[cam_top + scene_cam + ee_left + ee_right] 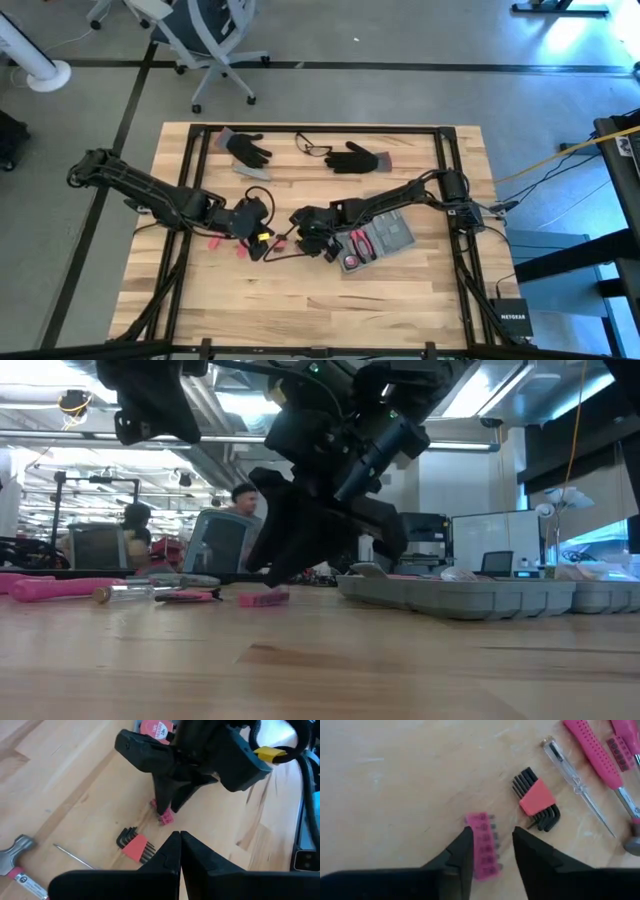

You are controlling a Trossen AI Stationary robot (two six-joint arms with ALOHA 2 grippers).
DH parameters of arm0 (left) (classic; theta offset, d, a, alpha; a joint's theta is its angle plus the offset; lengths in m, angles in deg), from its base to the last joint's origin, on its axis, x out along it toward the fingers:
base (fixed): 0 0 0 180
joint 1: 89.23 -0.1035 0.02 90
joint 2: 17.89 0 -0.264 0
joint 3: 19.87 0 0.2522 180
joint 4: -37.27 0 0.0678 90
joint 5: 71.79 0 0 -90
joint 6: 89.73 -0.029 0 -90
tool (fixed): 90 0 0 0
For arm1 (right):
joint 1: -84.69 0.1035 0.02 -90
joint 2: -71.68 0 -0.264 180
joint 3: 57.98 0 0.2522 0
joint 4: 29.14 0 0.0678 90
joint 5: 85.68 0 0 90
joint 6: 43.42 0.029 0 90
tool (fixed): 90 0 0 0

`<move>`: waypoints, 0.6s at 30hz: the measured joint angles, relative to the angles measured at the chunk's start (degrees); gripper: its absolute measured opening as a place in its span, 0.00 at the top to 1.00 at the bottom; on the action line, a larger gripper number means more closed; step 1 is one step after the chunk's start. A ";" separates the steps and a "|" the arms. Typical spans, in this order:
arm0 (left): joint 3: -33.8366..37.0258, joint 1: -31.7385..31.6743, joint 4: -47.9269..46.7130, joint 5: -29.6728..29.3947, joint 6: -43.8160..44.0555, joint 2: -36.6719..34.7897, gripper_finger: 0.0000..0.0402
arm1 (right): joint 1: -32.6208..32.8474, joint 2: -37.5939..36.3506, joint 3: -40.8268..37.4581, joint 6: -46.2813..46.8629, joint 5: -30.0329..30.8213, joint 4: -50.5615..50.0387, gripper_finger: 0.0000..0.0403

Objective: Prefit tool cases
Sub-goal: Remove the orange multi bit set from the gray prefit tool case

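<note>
Wooden bench (300, 300) bears the open tool case (385, 238), rigid and light by appearance; best gripped at a rim. Right gripper (490, 851) straddles a pink bit holder (482, 845), fingers parted; left gripper (179, 851) pinched empty.

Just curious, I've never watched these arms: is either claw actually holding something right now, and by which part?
Nothing is gripped. The right gripper stands open around a pink bit strip on the table. The left gripper is shut, empty.

1 tool case (385, 238), 2 gloves (245, 150), 1 hex-key set (538, 800), 2 pink bit holders (482, 845).
</note>
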 joint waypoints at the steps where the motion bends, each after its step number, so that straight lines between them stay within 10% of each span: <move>1: 0.00 0.00 -0.04 0.00 0.00 0.00 1.00 | 0.00 0.00 0.05 0.02 0.52 -0.01 0.65; 9: 0.00 0.00 -0.13 0.00 -0.21 0.00 1.00 | 0.00 0.00 7.86 -0.48 4.06 -15.56 0.61; 18: 0.00 0.00 -0.21 -0.26 -1.53 0.00 1.00 | -0.03 -0.17 12.10 15.84 -1.67 -27.32 0.97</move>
